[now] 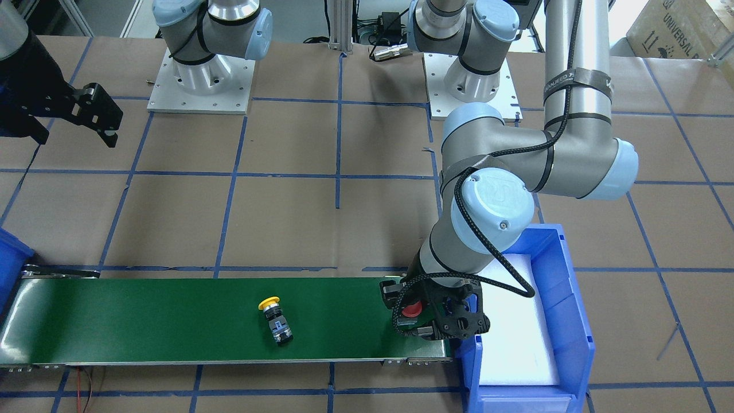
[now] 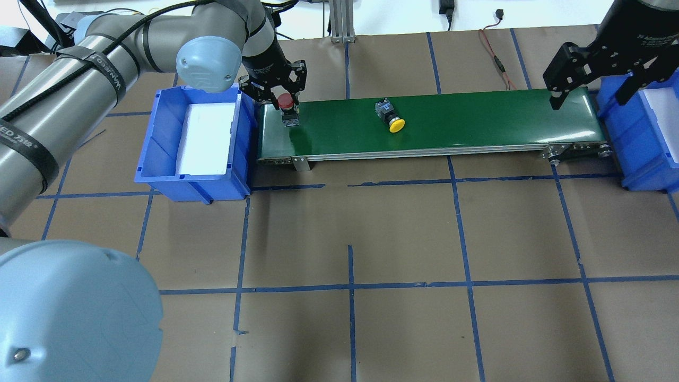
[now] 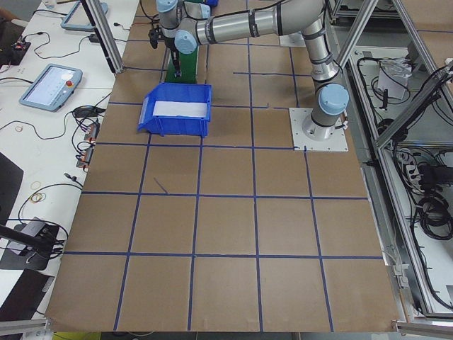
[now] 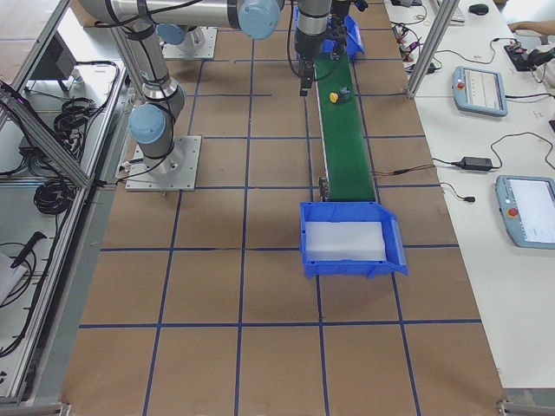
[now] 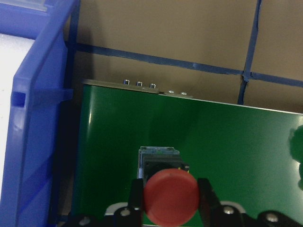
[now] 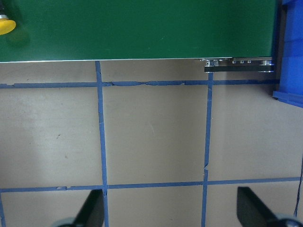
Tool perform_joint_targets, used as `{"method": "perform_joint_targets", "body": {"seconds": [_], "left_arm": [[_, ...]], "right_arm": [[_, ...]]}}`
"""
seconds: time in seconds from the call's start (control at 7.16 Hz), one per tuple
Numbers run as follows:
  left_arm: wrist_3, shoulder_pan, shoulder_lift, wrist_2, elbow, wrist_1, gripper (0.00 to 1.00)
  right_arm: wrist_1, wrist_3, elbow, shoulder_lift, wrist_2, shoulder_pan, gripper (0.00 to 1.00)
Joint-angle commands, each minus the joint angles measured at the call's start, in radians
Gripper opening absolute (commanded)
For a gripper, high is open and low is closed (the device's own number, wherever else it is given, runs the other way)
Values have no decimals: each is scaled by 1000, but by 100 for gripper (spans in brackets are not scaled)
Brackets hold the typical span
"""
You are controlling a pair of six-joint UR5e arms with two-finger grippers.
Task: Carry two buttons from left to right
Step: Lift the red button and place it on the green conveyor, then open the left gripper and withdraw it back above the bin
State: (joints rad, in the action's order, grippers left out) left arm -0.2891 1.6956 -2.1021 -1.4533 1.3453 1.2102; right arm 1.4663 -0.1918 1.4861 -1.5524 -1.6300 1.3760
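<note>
Buttons: probably light, rigid, slick-capped, best gripped by body; red one [image 5: 170, 197] clamped in left tool [image 2: 286, 109], yellow one [image 2: 390, 115] lying free, right tool [image 2: 586, 101] wide.

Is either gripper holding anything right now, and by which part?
The left gripper holds the red mushroom-capped push-button switch, fingers clamped on opposite sides at or just under its cap. The right gripper is open and empty.

A brown paper-covered table [image 2: 403, 239] is lying under a grid of blue tape lines [image 2: 350, 287]. A white side desk [image 3: 42, 142] is holding a grey tablet pendant [image 3: 53, 83]. An aluminium frame post [image 3: 101, 35] is rising alongside.
</note>
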Motion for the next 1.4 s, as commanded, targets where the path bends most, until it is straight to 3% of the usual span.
{"method": "perform_joint_targets", "body": {"seconds": [0.0,0.14,0.7,0.98,1.26], "left_arm": [[1,1,-4,1,9,-14,40],[-5,1,-3,1,6,-17,99],[2,-2,31,-9,-9,-17,100],[139,-52,111,-51,15,9,100],[268,-111,212,-55,40,136,100]], "right_arm": [[3,-2,-1,0,-1,0,100],[2,-2,-1,0,-1,0,100],[5,-2,0,0,1,2,100],[31,0,9,2,1,2,100],[52,0,9,5,7,9,100]]}}
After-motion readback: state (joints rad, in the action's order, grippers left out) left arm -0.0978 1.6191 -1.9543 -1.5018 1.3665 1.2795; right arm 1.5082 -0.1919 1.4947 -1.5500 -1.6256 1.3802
